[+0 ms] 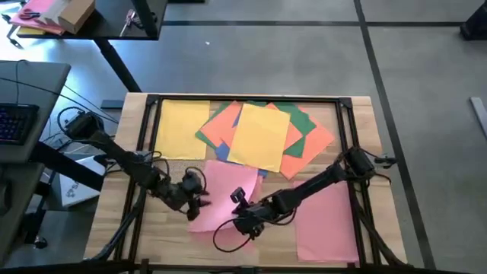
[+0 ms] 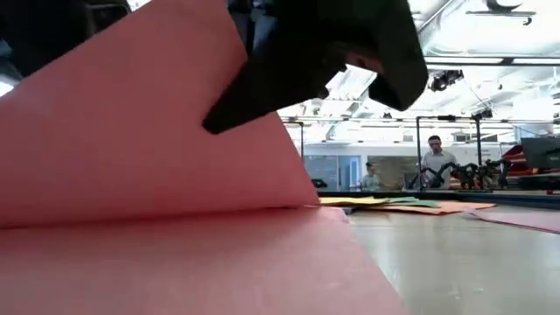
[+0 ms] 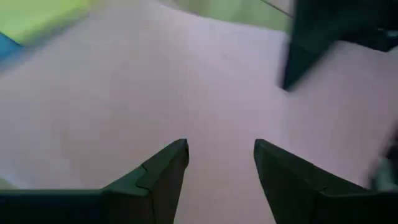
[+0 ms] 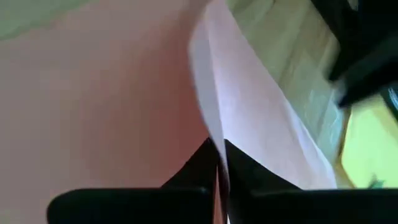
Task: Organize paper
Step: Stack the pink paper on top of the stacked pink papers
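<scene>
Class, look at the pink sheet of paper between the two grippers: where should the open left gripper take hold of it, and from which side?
Probably the pink sheet of paper's left edge, from the left. The right gripper pinches and lifts its near part, so that edge may curl up within reach of the open left gripper; elsewhere it lies flat.

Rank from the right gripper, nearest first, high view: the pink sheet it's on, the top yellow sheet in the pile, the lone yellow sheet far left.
1. Pink sheet, pinched in the right gripper.
2. Top yellow sheet, centre pile.
3. Lone yellow sheet, far-left corner.
</scene>
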